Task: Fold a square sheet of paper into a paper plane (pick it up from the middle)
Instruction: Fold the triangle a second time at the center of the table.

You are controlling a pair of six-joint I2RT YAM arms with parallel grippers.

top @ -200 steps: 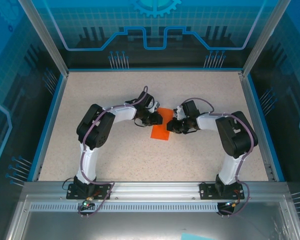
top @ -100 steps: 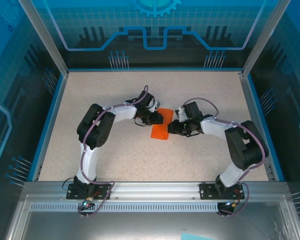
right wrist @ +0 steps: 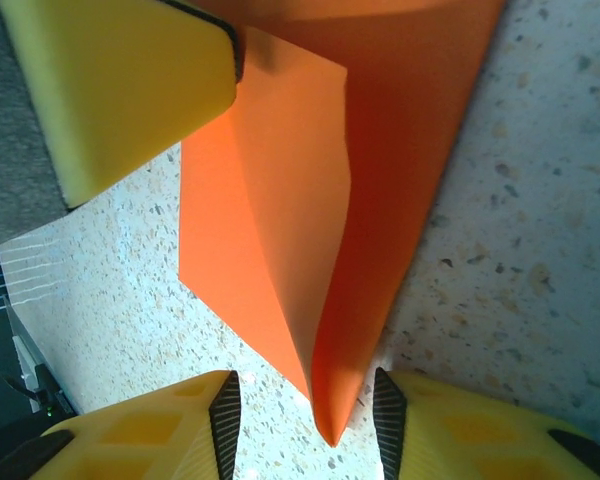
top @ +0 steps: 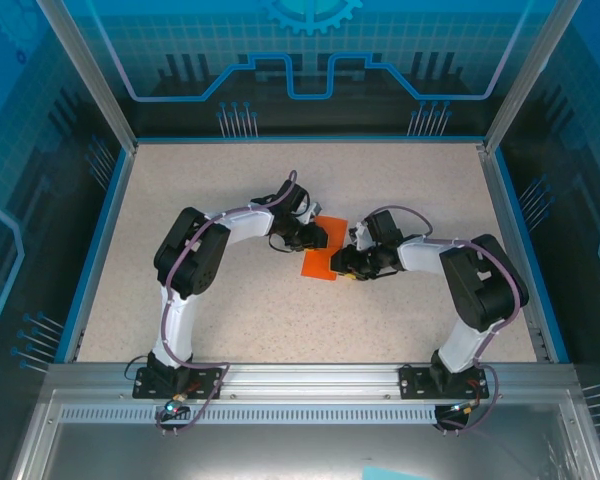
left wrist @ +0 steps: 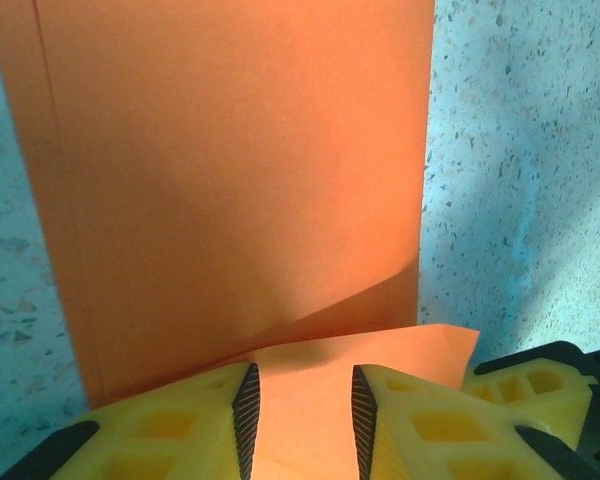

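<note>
The orange paper plane (top: 318,263) lies on the speckled table mid-field, still a broad sheet with a flap partly folded up. In the left wrist view its broad flat part (left wrist: 230,170) stretches away, and a raised flap runs between my left gripper's (left wrist: 302,385) parted fingers without being pinched. My left gripper (top: 314,238) sits over the paper's left edge, about midway along. In the right wrist view a pointed corner (right wrist: 332,425) lies between my right gripper's (right wrist: 302,395) fingers, with a gap on each side. My right gripper (top: 343,262) is low at the paper's right edge. Both grippers are open.
The speckled table (top: 230,320) is ringed by a blue rim (top: 90,260) and clear enclosure walls. The left gripper's yellow finger (right wrist: 120,90) shows at the top left of the right wrist view, close over the paper. Both arms bend inward toward the centre.
My right gripper has opened and shifted nearer, at the paper's right edge. The left gripper's jaws have widened a little in place. The paper has barely moved.
</note>
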